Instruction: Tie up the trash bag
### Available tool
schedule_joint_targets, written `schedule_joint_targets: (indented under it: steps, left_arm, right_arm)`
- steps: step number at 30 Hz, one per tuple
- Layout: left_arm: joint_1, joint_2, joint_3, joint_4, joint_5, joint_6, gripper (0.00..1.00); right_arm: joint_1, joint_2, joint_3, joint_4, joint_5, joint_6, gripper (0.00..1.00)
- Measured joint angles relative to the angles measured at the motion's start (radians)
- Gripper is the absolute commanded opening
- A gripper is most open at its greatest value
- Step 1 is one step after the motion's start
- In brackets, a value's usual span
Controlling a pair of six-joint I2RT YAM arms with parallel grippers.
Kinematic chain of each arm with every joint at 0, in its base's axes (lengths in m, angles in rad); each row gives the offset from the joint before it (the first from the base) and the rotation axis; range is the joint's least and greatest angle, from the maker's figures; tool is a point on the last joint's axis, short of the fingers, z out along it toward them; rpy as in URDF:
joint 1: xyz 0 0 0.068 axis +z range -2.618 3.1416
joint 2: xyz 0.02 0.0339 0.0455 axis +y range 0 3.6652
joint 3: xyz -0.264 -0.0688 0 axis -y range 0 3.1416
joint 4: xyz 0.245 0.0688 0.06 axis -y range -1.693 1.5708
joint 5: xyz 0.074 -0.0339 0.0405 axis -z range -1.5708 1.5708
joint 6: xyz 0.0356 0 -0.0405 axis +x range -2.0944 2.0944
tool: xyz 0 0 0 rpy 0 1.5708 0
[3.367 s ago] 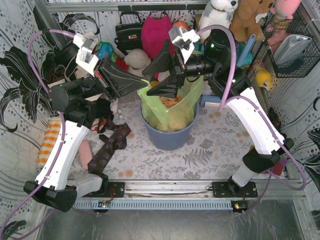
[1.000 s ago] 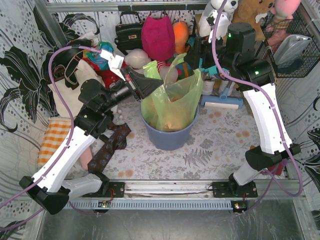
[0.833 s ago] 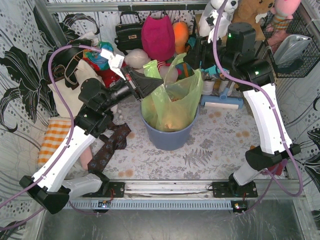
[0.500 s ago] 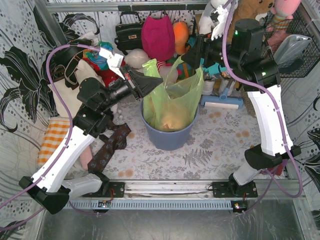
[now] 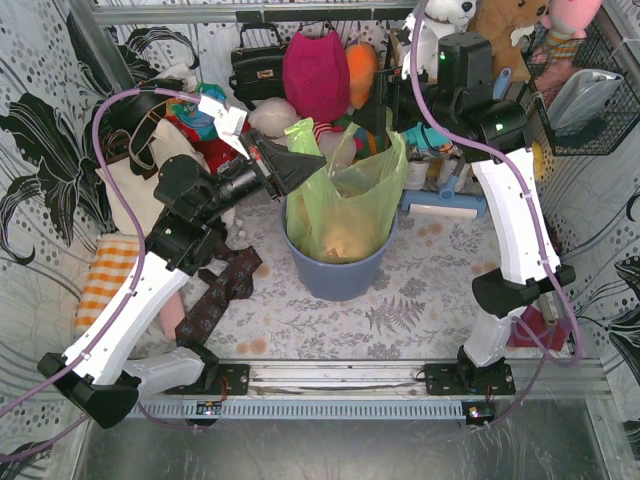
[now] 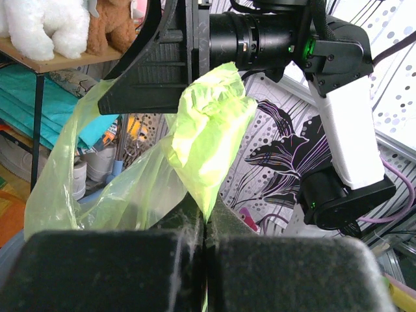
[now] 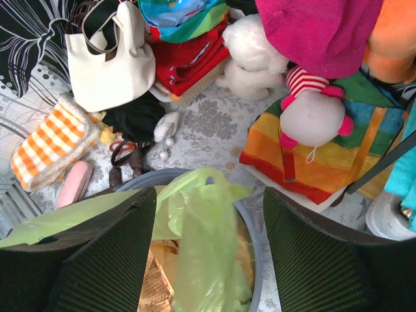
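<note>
Trash bag [image 5: 345, 205], in bin [image 5: 335, 275]: 1 rim flap clamped in left gripper [image 6: 205, 244]; right gripper [image 7: 209, 195] jaws apart, empty (above bag). No knot made; tying outstanding.

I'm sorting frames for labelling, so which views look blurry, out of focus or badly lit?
Top external: evenly lit, sharp across the trash bag. Left wrist: the left gripper's pads are dark and blurred, the bag glows backlit. Right wrist: the right gripper's fingers are soft, the white plush toy behind is crisp.
</note>
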Motion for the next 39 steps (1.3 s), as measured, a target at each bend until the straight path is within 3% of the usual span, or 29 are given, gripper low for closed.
schedule_joint_targets:
  steps: [9, 10, 13, 17, 27, 29, 33, 39]
  left_arm:
    - [0.000, 0.000, 0.002, 0.000, 0.004, -0.003, 0.00]
    - [0.000, 0.000, 0.002, 0.000, 0.004, -0.003, 0.00]
    - [0.000, 0.000, 0.002, 0.000, 0.004, -0.003, 0.00]
    - [0.000, 0.000, 0.002, 0.001, 0.005, -0.006, 0.00]
    - [0.000, 0.000, 0.002, 0.001, 0.009, -0.008, 0.00]
    - [0.000, 0.000, 0.002, 0.001, 0.009, -0.008, 0.00]
    - [0.000, 0.000, 0.002, 0.001, 0.010, -0.010, 0.00]
    - [0.000, 0.000, 0.002, 0.005, 0.010, -0.011, 0.00]
  right_arm:
    - [0.000, 0.056, 0.100, -0.035, 0.006, -0.032, 0.39]
    - [0.000, 0.056, 0.099, -0.035, 0.006, -0.033, 0.38]
    - [0.000, 0.055, 0.095, -0.035, 0.003, -0.037, 0.51]
    - [0.000, 0.050, 0.094, -0.035, -0.012, -0.036, 0.55]
    - [0.000, 0.049, 0.095, -0.071, -0.035, -0.037, 0.43]
    - [0.000, 0.049, 0.095, -0.072, -0.035, -0.037, 0.30]
    - [0.000, 0.049, 0.095, -0.072, -0.035, -0.039, 0.17]
    - [0.000, 0.035, 0.061, -0.002, -0.027, -0.010, 0.13]
